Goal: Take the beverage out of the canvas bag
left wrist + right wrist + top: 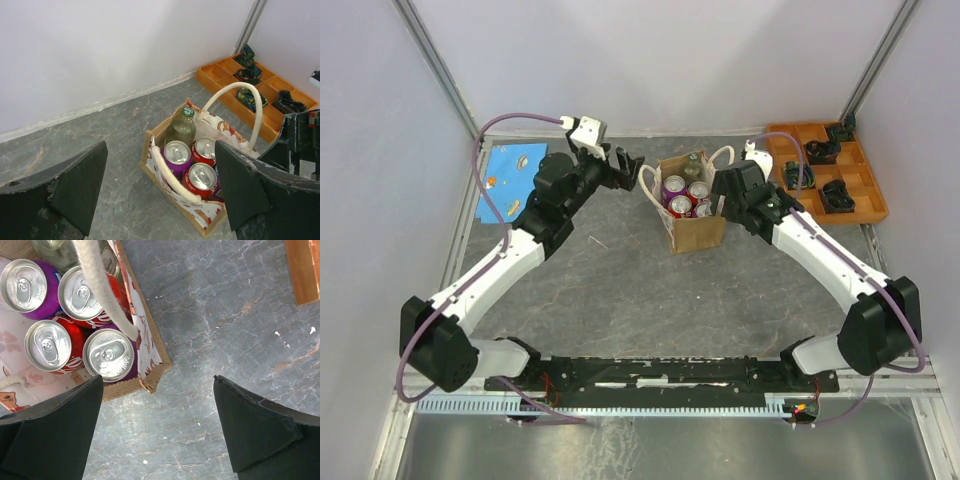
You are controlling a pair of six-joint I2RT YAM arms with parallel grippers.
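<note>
The tan canvas bag [698, 232] stands upright mid-table with cream loop handles [258, 116]. Inside stand several beverages: a purple can [177, 152], two red cans [202, 176] [205, 147], another purple can [109, 355] and a green-capped glass bottle [182, 127]. My left gripper [623, 170] hangs open just left of the bag and above it, nothing between its fingers [82, 187]. On the bag's right side my right gripper [722, 195] is open too; in the right wrist view the gripper [157, 425] is over bare table beside the bag's corner [150, 377].
An orange compartment tray [868, 178] with dark objects sits at the back right [220, 75]. A blue patterned mat [510, 175] lies at the back left. White walls close off the table's back and sides.
</note>
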